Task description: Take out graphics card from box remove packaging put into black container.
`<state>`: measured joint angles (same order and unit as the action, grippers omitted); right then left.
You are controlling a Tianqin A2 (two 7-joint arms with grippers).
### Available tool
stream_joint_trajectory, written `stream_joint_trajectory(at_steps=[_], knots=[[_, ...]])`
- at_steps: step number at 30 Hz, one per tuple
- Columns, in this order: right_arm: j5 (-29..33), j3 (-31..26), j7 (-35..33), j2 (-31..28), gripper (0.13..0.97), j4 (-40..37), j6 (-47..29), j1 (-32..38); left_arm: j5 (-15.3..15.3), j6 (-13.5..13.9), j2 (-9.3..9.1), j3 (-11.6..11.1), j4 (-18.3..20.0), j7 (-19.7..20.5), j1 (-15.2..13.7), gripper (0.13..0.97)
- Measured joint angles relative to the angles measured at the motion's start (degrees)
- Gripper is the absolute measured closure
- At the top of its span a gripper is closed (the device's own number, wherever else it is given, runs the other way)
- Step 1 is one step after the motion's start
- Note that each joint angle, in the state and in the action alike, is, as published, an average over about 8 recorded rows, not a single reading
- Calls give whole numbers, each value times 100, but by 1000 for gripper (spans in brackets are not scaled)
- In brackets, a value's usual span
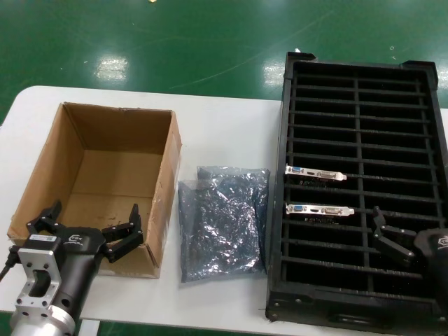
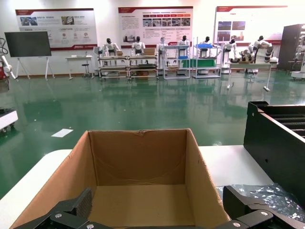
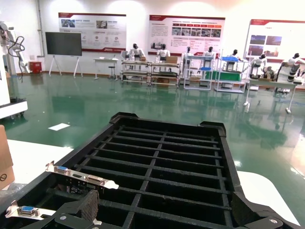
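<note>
The brown cardboard box (image 1: 115, 129) stands at the left of the table, its inside bare (image 2: 138, 202). My left gripper (image 1: 91, 222) hangs open over the box's near edge, nothing between its fingers (image 2: 81, 205). Two crinkly grey-blue packaging bags (image 1: 220, 224) lie flat and overlapping between the box and the black container (image 1: 287, 105). Two graphics cards (image 1: 315, 173) (image 1: 320, 208) stand in separate slots of its left column, silver brackets up (image 3: 81, 176). My right gripper (image 3: 167, 210) is open over the container's near right part, holding nothing.
The white table's (image 1: 231, 126) far edge lies behind the box, with green floor beyond. The container's tall wall (image 2: 271, 143) rises just right of the bags. The container overhangs the table's far edge.
</note>
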<state>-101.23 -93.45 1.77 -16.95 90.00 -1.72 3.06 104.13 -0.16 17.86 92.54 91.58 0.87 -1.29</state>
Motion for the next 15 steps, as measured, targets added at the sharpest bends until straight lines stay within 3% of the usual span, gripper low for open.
stream_joint_trajectory(at_steps=[15], knots=[[0,0,0,0,129,0,0,0,0,0,0,0,0,0,0,132]])
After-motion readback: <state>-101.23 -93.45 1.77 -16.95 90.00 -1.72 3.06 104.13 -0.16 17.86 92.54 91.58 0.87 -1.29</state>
